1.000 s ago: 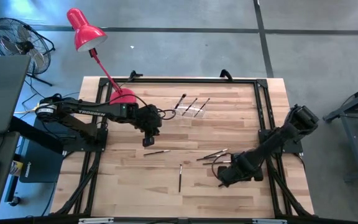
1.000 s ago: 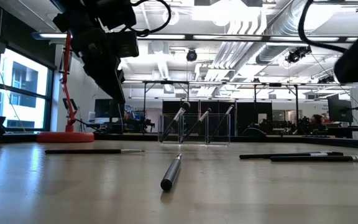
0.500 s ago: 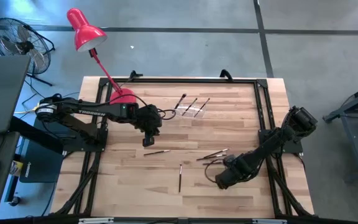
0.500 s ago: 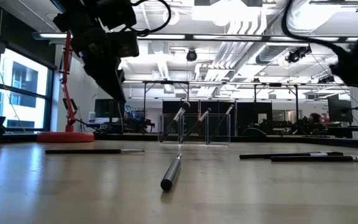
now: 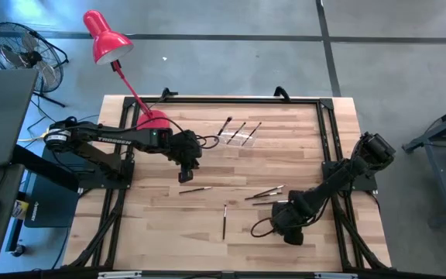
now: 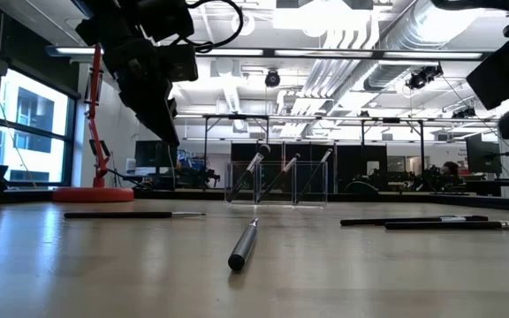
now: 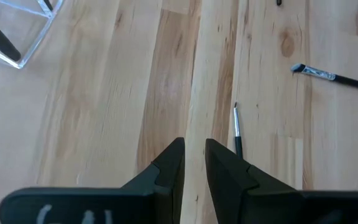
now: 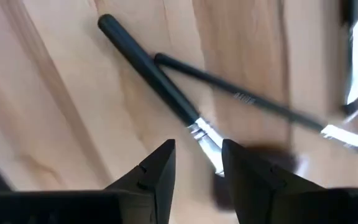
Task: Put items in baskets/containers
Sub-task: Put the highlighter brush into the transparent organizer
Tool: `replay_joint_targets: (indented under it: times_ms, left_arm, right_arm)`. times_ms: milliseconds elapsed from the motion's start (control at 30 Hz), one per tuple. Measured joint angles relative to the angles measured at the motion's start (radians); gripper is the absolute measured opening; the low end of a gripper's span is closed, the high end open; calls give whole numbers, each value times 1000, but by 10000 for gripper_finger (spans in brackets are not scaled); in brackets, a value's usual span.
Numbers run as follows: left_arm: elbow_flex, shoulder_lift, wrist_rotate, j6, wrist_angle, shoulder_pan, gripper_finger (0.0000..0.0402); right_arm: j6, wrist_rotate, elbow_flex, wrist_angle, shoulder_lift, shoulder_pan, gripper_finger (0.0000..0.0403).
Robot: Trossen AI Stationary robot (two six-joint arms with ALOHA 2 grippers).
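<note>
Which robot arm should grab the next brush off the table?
Probably the right. The right gripper hangs just above the crossed brushes with its fingers a little apart. The left gripper sits higher, over the thin brush, nearer the clear holder, which already has three brushes.

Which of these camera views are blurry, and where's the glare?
Right wrist view: motion-smeared, the crossed brushes soft-edged. Left wrist view: sharp, wood grain crisp. Low view: the nearest brush slightly soft, ceiling lights glaring. High view: evenly lit, no strong glare.
</note>
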Motion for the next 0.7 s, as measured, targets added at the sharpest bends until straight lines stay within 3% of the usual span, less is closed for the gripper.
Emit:
replay_joint_targets:
  times_ms: [233, 400, 700]
  left_arm:
    - [0, 0, -1, -26, 0, 0, 62]
    - [0, 0, -1, -48, 10, 0, 62]
    - [0, 0, -1, -71, 31, 0, 62]
  right_arm:
    - [-257, 20, 0, -15, 0, 1, 126]
    - [-355, 29, -2, -31, 0, 13, 126]
    - [-316, -24, -117, 108, -6, 22, 126]
